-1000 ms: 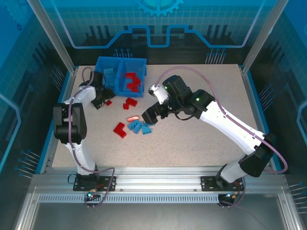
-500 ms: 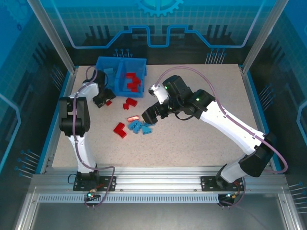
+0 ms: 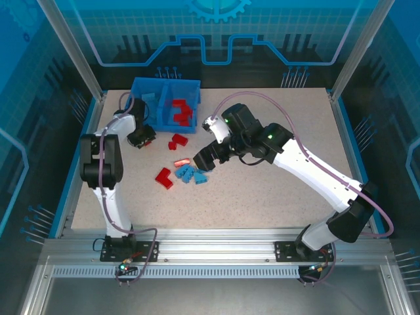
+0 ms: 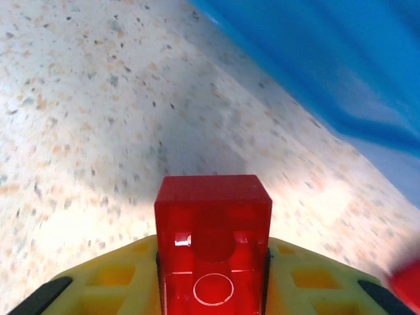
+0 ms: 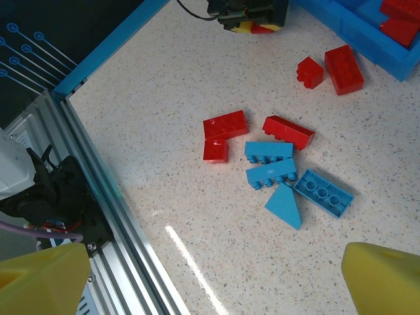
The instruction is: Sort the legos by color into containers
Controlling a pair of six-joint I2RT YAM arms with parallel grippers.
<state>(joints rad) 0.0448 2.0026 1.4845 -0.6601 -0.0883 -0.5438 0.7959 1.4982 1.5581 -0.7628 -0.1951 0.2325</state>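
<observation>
- Closest to the arm bases it's just bare bench (image 3: 262,197), nothing to sort there.
- Mid-bench is the loose pile. There are 4 blue legos (image 5: 270,175) bunched up and touching, w/ 3 red legos (image 5: 225,125) right beside them.
- Right hand (image 3: 203,157) hangs over that pile w/ its fingers (image 5: 384,279) spread wide and nothing in it. Imo it's parked there to drop onto a blue one next.
- A bit farther out, a red pair (image 5: 344,69) sits just short of the bin wall.
- Left hand (image 3: 142,137) is at the bin's near-left side, clamped on a red brick (image 4: 213,230). The brick pokes out past the pads, close over the bench, but I can't tell if it's touching. The blue wall is just beside it.
- Farthest is the bin (image 3: 139,92). Its left compartment (image 3: 149,98) has blue pieces and its right compartment (image 3: 182,111) has red ones.
- So the red brick prob goes in the right half. The left hand would need to lift over the wall and past the divider first.
- Risk imo is clipping the wall on the way up, since the hand is so near it.
</observation>
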